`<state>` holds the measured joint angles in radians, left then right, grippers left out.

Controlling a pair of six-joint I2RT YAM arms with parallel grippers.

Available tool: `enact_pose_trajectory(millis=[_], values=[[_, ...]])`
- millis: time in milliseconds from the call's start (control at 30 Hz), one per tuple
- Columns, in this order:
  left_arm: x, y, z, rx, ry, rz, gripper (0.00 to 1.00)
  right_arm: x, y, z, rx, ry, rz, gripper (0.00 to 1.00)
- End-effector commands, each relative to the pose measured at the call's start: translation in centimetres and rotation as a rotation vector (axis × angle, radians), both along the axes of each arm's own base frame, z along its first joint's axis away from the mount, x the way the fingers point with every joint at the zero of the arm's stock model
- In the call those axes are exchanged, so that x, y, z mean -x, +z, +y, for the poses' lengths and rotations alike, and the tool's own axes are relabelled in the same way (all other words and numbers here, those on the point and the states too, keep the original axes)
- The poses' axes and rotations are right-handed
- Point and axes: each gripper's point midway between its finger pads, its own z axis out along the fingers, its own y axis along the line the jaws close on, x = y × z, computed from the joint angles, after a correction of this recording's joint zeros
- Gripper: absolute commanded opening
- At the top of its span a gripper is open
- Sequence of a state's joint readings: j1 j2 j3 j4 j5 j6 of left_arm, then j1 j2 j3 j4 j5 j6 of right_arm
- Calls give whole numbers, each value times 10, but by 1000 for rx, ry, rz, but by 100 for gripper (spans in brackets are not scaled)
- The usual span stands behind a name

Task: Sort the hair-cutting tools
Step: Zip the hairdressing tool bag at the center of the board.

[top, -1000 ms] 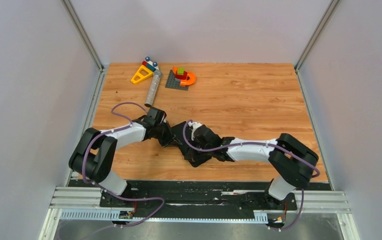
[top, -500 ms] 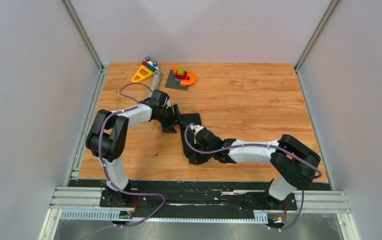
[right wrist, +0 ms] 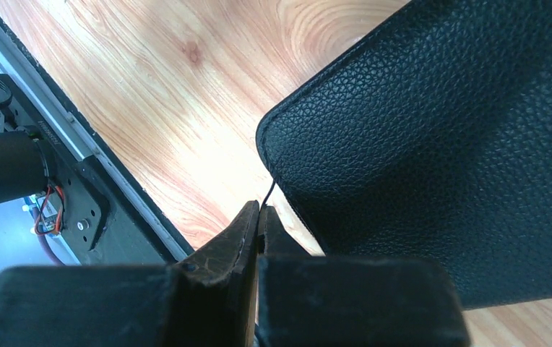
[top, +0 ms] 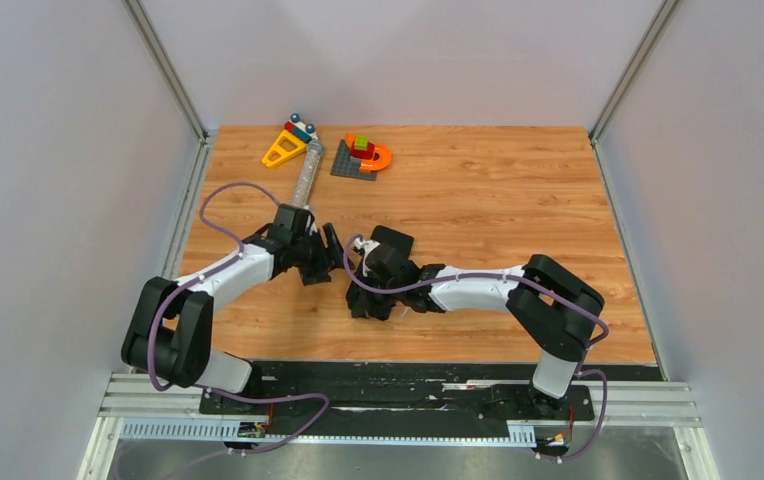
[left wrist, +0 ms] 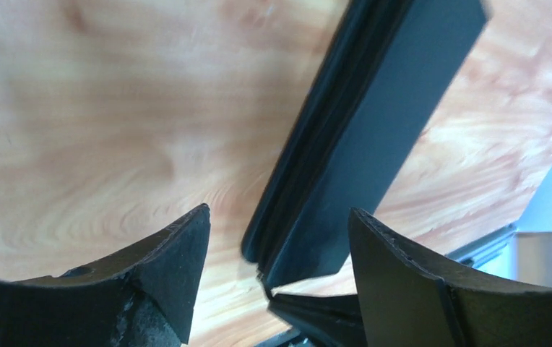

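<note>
A black leather case (right wrist: pixel 439 144) stands tilted over the wooden table, mid-left (top: pixel 390 240). My right gripper (right wrist: pixel 259 210) is shut, and a thin black cord (right wrist: pixel 269 194) runs from between its tips to the case's corner. From above, that gripper (top: pixel 363 300) sits at the case's near end. My left gripper (left wrist: pixel 279 212) is open, with the case's edge (left wrist: pixel 374 123) just ahead of its fingers and not pinched. It sits left of the case (top: pixel 330 250). The hair-cutting tools are hidden.
A grey cylinder (top: pixel 306 180) lies just behind the left wrist. Further back are a yellow triangle toy (top: pixel 283 150) and a grey baseplate with colourful blocks (top: pixel 358 155). Grey walls close both sides. The arms' base rail (top: pixel 398 385) runs along the near edge.
My left gripper has opened and drawn back to the left. My right gripper, still shut, has carried the case's near end leftward.
</note>
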<state>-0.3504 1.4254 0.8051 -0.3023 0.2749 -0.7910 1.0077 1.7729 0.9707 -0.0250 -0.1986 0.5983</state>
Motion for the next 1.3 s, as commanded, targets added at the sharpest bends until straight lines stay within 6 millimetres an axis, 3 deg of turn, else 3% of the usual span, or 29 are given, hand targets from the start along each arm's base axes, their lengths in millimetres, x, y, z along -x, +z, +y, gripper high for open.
enact_pose_trajectory(millis=[0,233,300,367,400,467,500,733,900,967,1067,1100,1133,1200,1233,1267], values=[[27,-16,-13,65,-23,76,75,-5,21,23,-84,27,-32,0],[50,-32,-21,100,-39,129,58,-6,21,22,-83,17,-32,0],[52,-32,-23,108,-47,134,49,-6,21,21,-82,11,-31,0],[52,-32,-25,113,-55,140,31,-6,22,18,-78,3,-34,0],[51,-31,-26,112,-55,139,17,-5,21,14,-70,-3,-34,0],[51,-32,-23,90,-52,142,1,-3,18,4,-48,-18,-36,0],[51,-33,-21,74,-57,136,0,-1,15,-5,-20,-32,-35,0],[45,-41,-5,-23,-54,149,0,18,-9,-88,152,-151,-42,0],[43,-44,-2,-51,-89,151,0,13,-23,-148,244,-361,-12,0],[43,-43,-1,-60,-105,142,0,12,-19,-155,221,-400,-14,0],[42,-37,-2,-55,-128,112,0,6,1,-143,136,-381,-58,0],[41,-34,-3,-51,-132,103,0,3,8,-140,115,-380,-77,3],[40,-29,-3,-47,-138,81,1,-1,15,-138,100,-381,-99,13],[37,-16,-5,-36,-143,36,16,-10,30,-138,82,-385,-156,34],[36,-10,-4,-35,-141,23,33,-15,38,-139,76,-396,-185,43],[33,0,-2,-41,-134,-19,57,-20,45,-143,77,-413,-212,50]])
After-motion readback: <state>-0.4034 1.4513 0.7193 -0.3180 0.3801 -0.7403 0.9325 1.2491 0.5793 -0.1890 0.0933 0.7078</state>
